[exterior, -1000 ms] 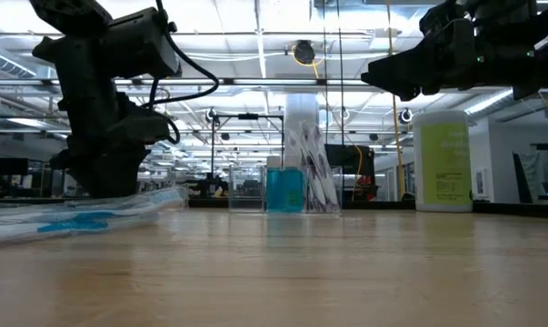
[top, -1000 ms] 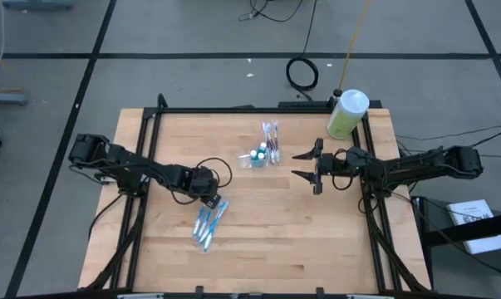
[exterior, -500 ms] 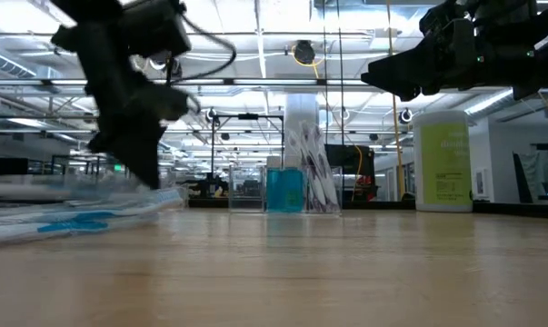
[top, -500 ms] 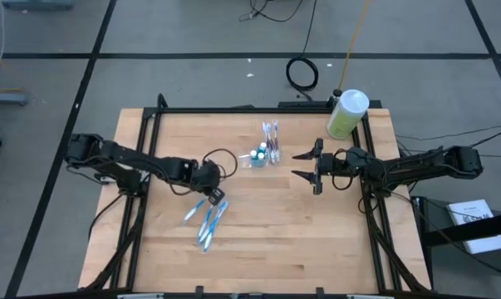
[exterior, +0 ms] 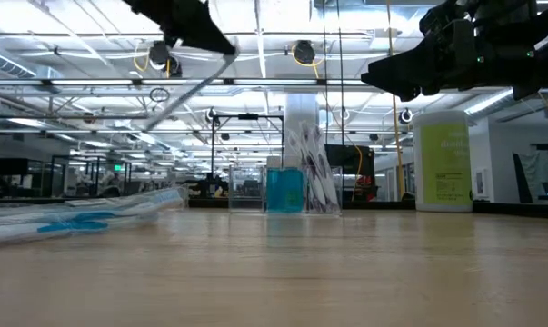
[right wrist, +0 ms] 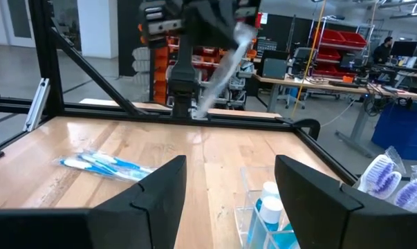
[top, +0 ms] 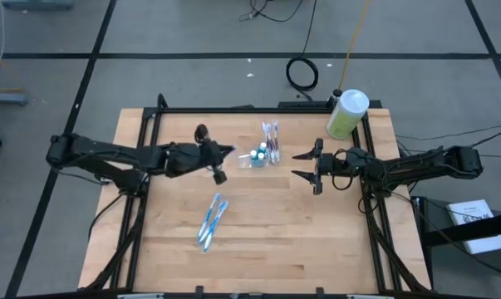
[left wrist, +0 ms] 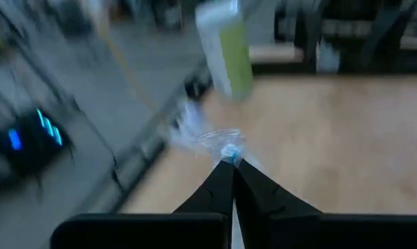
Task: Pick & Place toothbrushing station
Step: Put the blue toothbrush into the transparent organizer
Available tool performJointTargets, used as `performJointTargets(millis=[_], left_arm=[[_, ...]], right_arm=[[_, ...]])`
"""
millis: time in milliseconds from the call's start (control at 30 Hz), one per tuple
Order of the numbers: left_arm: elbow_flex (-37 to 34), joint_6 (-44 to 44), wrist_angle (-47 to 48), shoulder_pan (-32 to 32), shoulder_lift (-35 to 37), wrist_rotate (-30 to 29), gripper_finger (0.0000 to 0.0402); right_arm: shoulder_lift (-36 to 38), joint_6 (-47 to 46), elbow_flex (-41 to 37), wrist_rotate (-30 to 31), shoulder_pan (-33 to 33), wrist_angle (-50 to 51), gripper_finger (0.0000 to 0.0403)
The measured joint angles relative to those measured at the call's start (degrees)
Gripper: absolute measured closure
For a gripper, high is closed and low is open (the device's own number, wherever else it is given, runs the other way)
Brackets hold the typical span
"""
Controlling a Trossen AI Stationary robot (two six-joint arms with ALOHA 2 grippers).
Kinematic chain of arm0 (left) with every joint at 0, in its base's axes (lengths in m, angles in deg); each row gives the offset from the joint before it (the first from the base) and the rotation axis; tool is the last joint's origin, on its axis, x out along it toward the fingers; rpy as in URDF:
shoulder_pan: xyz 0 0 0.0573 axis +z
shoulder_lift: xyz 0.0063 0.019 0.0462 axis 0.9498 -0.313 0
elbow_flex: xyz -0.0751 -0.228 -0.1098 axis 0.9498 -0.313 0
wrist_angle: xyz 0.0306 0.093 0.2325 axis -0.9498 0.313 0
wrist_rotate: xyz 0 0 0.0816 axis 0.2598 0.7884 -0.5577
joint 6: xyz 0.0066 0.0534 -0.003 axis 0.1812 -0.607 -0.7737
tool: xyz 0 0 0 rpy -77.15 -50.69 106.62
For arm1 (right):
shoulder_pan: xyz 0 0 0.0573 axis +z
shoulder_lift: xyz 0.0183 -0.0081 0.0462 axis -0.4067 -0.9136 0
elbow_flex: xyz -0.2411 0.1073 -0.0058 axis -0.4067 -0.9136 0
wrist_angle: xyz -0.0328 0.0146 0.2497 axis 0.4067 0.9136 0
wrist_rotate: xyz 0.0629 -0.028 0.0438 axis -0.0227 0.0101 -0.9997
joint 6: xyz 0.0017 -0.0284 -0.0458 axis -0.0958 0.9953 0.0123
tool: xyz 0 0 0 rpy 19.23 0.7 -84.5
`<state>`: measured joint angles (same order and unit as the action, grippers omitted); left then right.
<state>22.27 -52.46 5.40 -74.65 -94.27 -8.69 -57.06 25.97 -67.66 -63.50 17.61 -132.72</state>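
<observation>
overhead, the wooden worktop [top: 316, 241] carries the toothbrushing station [top: 257, 157] near its far edge. left gripper [top: 219, 163] hangs lifted beside the station, clamped on a wrapped toothbrush [exterior: 187, 94] (blurred). right gripper [top: 304, 165] waits agape toward the right edge.

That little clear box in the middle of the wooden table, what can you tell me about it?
The clear box is a small see-through plastic tray standing near the middle of the tabletop, toward its far side. Blue, white-capped items stand inside it, and wrapped purple-bristled brush heads lean up at its far end. Neither robot hand touches it: the left hand hangs beside it, the open right hand on the other side.
</observation>
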Motion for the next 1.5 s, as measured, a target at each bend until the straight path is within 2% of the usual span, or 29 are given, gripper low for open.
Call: performJointTargets(millis=[100,200,367,467,600,967,1267,1500], left_arm=[[-5.86,-9.96,-16.94,2.76,0.66,5.70,0.0398],[-12.03,-14.10,-33.40,7.27,0.59,14.15,0.0396],[-18.89,-10.48,-54.34,15.51,-1.46,28.77,0.0398],[-19.97,-6.47,-62.35,18.77,-3.63,34.11,0.0395],[-19.74,-3.08,-64.57,21.84,-7.65,36.56,0.0398],[-19.65,3.03,-77.52,25.33,-21.59,37.85,0.0393],[-19.65,5.75,-80.18,26.50,-28.44,37.89,0.0391],[-19.63,7.63,-80.43,26.41,-31.21,37.90,0.0392]], right_arm=[[0.00,0.29,0.00,0.00,0.00,-0.05,0.0190],[-0.02,0.35,0.00,0.00,0.00,-0.28,0.0190],[-0.02,0.37,0.00,0.00,0.00,-0.75,0.0190],[-0.02,1.16,0.00,0.02,0.00,-0.90,0.0190],[-0.02,1.42,0.00,0.17,-0.43,-1.14,0.0190],[-0.04,1.48,0.00,0.09,-1.16,-0.90,0.0190],[-0.04,1.86,0.00,0.04,-1.16,-0.87,0.0190],[-0.04,1.86,0.00,0.04,-1.16,-0.87,0.0190]])
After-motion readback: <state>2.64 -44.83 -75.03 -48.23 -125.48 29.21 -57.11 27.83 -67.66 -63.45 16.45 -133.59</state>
